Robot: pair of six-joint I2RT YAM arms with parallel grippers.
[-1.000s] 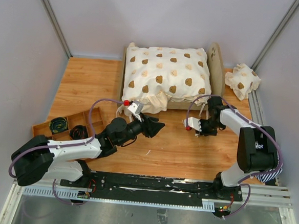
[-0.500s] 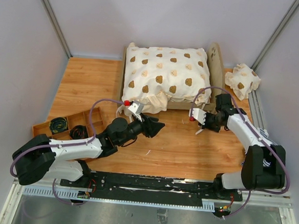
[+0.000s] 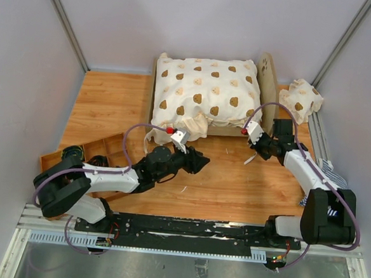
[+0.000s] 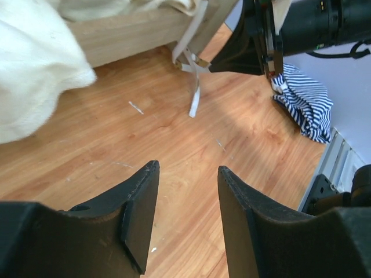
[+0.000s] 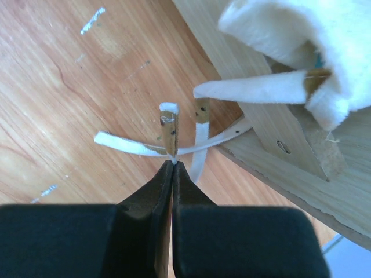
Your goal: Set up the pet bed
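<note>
The pet bed stands at the back, its plywood frame under a cream bear-print cover. White tie straps hang from the frame's near right corner. My right gripper is shut on one strap, just in front of that corner. My left gripper is open with nothing between its fingers. It hovers over bare wood floor in front of the bed, pointing at the straps.
A small bear-print pillow lies at the back right. A crumpled blue-and-white striped cloth lies by the right rail. A wooden compartment tray holding dark round items sits at the front left.
My right gripper has closed on the strap and moved back and up, toward the bed's corner. My left arm has reached a little further right.
</note>
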